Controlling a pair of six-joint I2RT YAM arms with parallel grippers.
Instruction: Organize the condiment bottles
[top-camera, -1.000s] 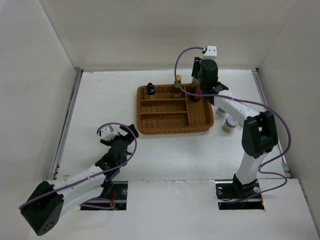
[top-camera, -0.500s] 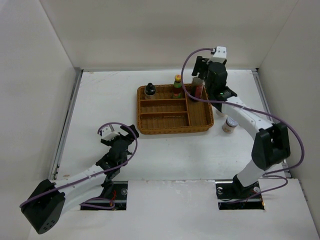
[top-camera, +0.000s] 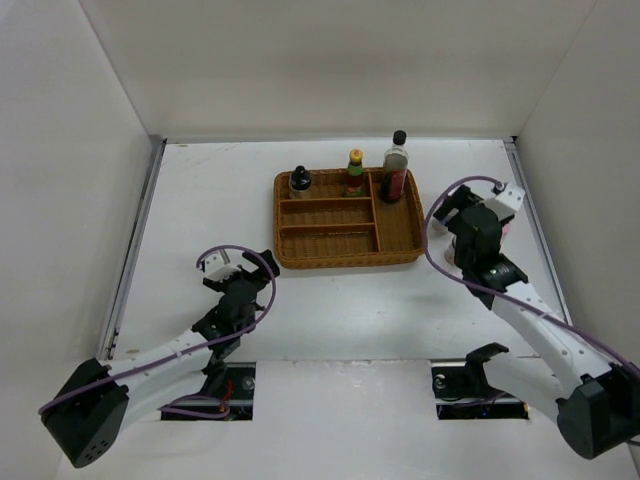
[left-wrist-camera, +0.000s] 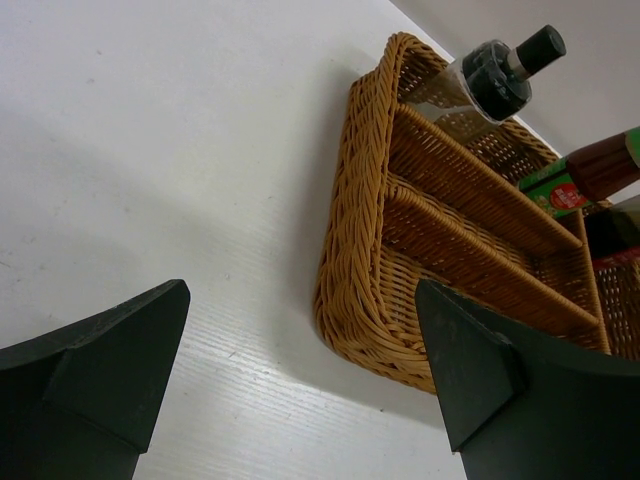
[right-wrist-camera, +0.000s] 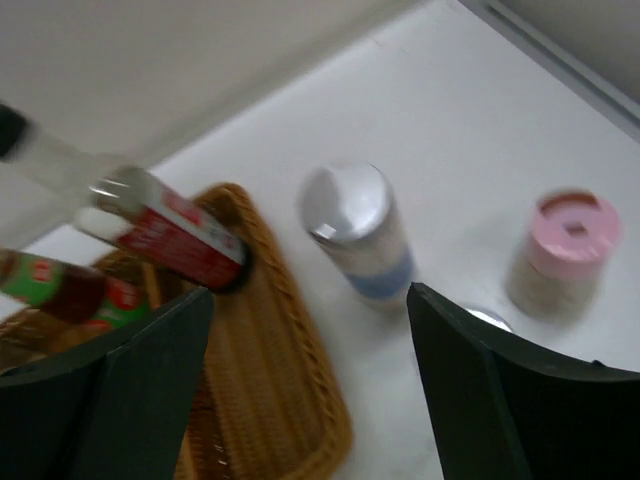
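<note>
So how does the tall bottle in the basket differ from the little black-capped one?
The tall dark-sauce bottle rises well above the wicker tray's rim; the squat black-capped bottle clears it by less. The tall one wears a red label and stands in the tray's far right corner; the squat one stands in the far left corner. Both have black caps and stand upright inside the tray.

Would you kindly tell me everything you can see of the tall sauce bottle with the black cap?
The tall bottle looks like glass: black cap, clear neck, dark sauce below, red label. It stands upright in the far right corner of the wicker tray, in its right-hand compartment, next to the yellow-capped bottle. Neither gripper touches it; the open right gripper is off to the tray's right.
</note>
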